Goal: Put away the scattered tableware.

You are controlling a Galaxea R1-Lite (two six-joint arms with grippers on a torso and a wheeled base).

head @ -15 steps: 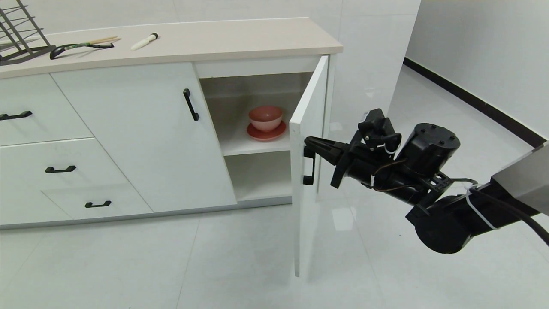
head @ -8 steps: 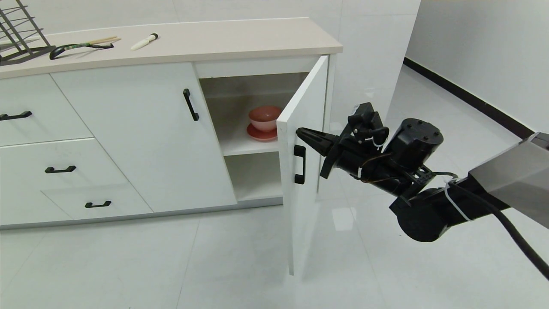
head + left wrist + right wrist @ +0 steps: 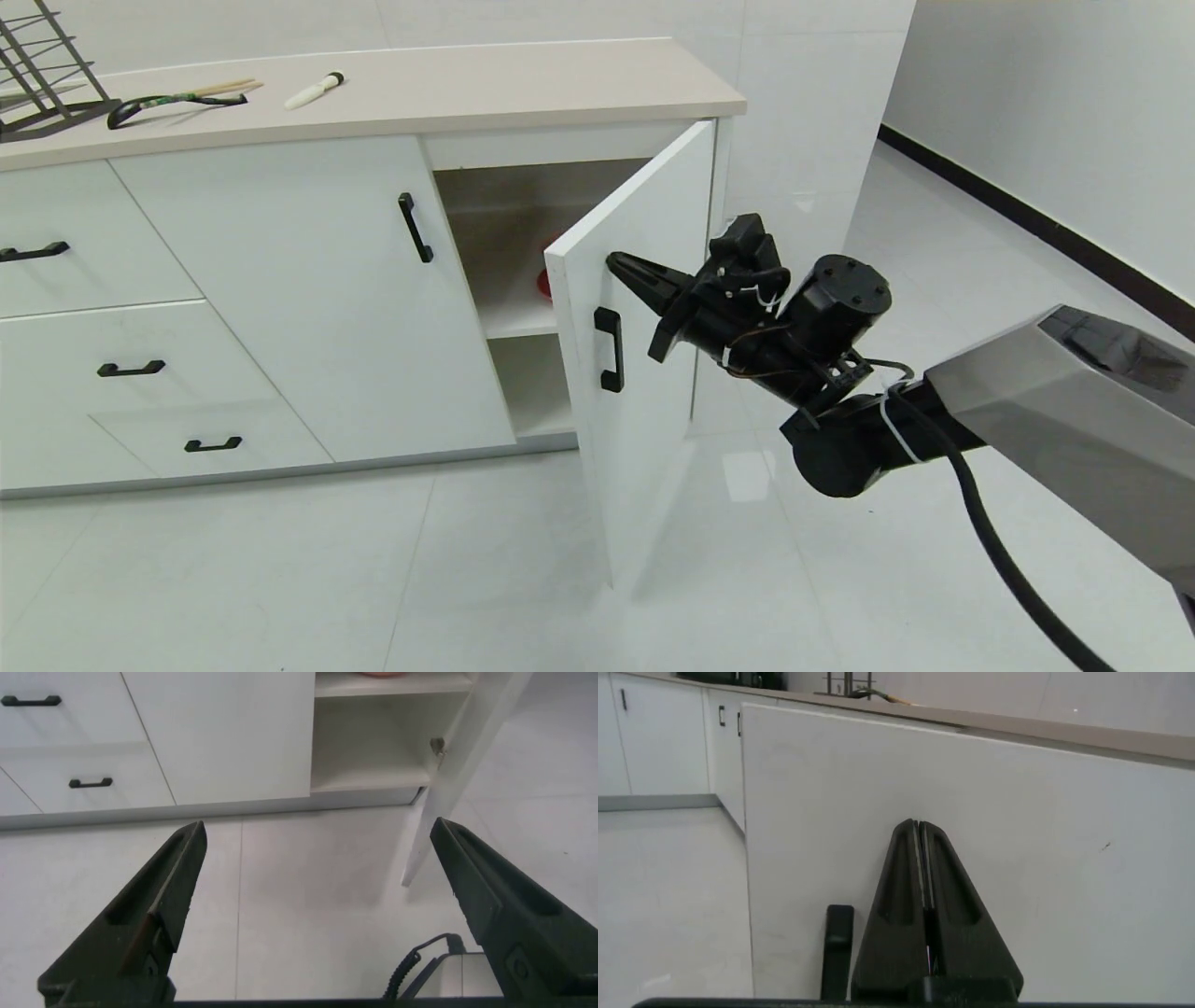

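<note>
Two red dishes sit in the cabinet point(image 3: 560, 146); right gripper point(image 3: 616, 264) closed, left gripper point(image 3: 318, 827) spread.

Head view looks down on cabinet door point(image 3: 644, 215); right wrist faces it closely.

Room surroundings
A glossy white tile floor point(image 3: 280, 579) lies under the right gripper point(image 3: 613, 261); a black skirting strip point(image 3: 1027, 219) runs off to its right.

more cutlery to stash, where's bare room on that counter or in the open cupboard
The countertop is bare from the white-handled utensil to its right end. Its left end is crowded: wire rack, dark utensil, chopsticks. The cupboard's lower shelf looks bare, but the door, with the right gripper at it, narrows the opening.
</note>
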